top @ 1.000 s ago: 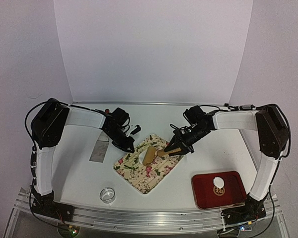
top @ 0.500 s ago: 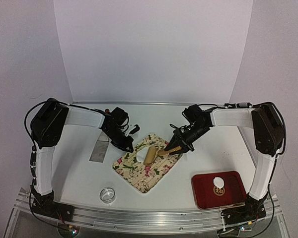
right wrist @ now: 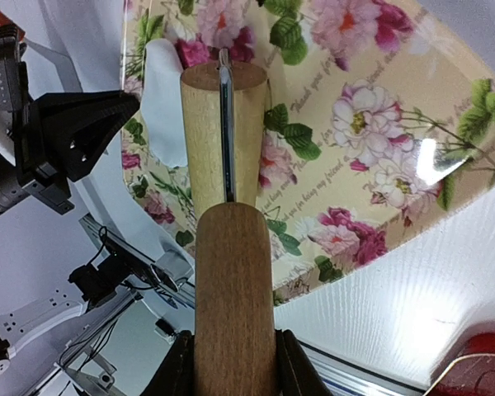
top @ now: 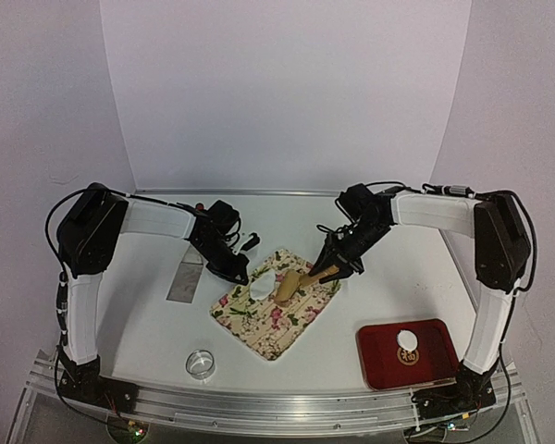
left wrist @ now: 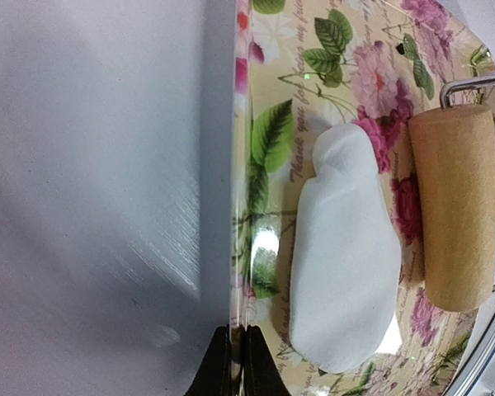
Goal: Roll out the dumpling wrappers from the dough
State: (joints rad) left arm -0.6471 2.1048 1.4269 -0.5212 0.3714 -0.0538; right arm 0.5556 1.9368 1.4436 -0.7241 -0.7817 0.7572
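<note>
- The right gripper [top: 330,269] is clamped on the wooden handle of the roller [top: 289,286]; in the wrist view its fingers [right wrist: 180,363] hug both sides of the handle.
- The roller's pale barrel [right wrist: 206,132] sits over the floral tray [top: 268,338], held in a thin metal yoke.
- A lump of white dough [top: 262,288] lies on the floral tray, just left of the barrel. It is oblong and uneven [left wrist: 342,264], and I cannot tell whether the barrel touches it.
- The left gripper [top: 238,274] is pinched closed on the tray's left rim, near the dough.
- One round wrapper [top: 406,339] lies on a red tray [top: 384,365] at the near right of the table [top: 148,324], well apart from the floral tray.
- A metal ring [top: 201,363] stands near the table's front edge, left of the floral tray.
- A flat metal sheet [top: 185,280] lies by the left arm.
</note>
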